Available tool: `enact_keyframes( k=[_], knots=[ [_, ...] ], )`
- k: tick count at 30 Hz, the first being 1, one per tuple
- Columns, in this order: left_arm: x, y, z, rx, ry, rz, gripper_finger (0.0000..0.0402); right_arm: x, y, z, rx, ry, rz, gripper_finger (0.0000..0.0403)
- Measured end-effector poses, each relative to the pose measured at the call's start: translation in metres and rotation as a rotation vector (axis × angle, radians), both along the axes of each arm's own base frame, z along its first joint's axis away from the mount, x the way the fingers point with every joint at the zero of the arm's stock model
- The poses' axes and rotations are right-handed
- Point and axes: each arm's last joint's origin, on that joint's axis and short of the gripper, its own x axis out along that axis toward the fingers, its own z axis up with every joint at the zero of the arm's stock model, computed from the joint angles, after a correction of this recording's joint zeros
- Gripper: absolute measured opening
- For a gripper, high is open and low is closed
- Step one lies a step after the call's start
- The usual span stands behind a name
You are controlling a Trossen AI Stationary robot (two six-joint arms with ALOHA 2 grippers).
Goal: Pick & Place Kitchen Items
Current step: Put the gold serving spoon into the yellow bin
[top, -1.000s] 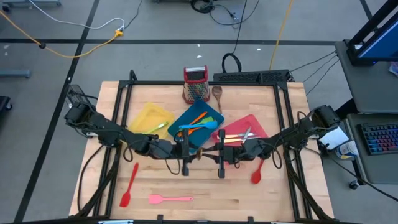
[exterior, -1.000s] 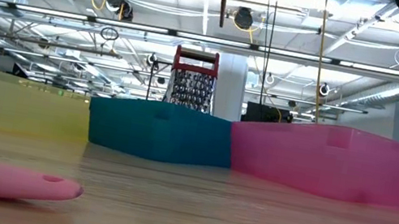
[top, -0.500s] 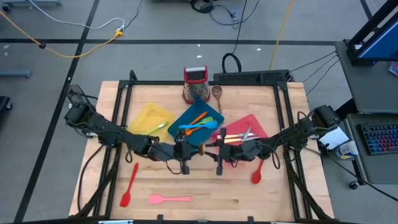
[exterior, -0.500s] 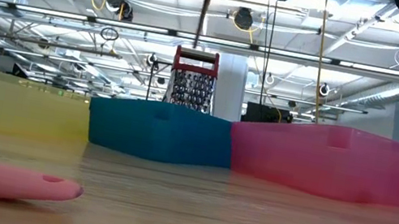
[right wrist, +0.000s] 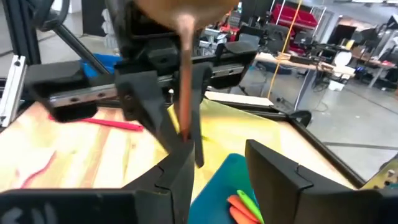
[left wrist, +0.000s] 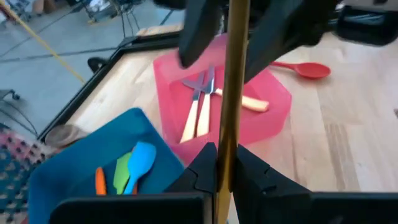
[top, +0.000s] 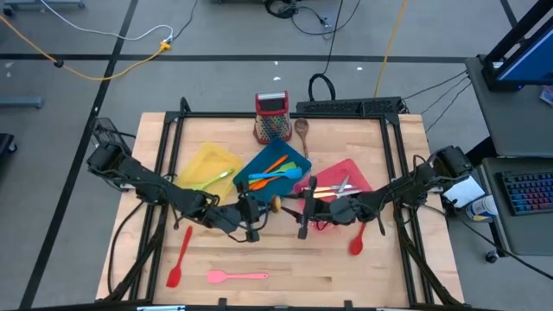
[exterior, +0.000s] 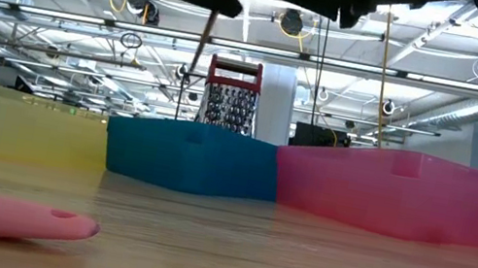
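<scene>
A wooden spoon (top: 275, 206) is up in the air over the table's middle, with my left gripper (top: 253, 214) shut on its slim handle (left wrist: 231, 74). In the low view the handle (exterior: 211, 13) slants down below that gripper. My right gripper (top: 301, 218) stands just right of it, facing it, open (right wrist: 221, 168) with nothing between its fingers. The spoon's bowl (right wrist: 186, 6) shows at the top of the right wrist view. A red spatula (top: 179, 257), a pink spatula (top: 235, 276) and a red spoon (top: 356, 242) lie flat on the table. My left gripper pinches the wooden spoon's handle (left wrist: 227, 140) between its two fingers. The fingers come roughly level from the table's left and lie across the handle. The spoon is lifted clear of the table, tilted, its free handle end (exterior: 199, 40) hanging below the fingers.
Side by side behind the grippers stand a yellow tray (top: 207, 164), a teal tray (top: 294, 160) with several plastic utensils and a red tray (top: 354, 173) with cutlery. A grater (top: 271, 117) and another wooden spoon (top: 301, 130) are at the far edge.
The wooden spoon hung upright between both grippers; my right gripper has let go of it and my left gripper has carried it a little toward the table's left. The handle, upright before, now slants.
</scene>
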Motion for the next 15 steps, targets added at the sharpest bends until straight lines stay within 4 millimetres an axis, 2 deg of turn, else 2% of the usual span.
enact_keyframes(
  k=[9, 15],
  knots=[
    [-0.032, 0.021, 0.016, 0.008, 0.108, 0.149, 0.0024, -0.001, 0.002, -0.003, 0.067, 0.012, 0.000, 0.0136],
    [-0.053, 0.039, 0.019, -0.020, 0.212, 0.241, 0.0023, -0.001, 0.002, -0.003, 0.074, 0.013, 0.000, 0.0136]
  ],
)
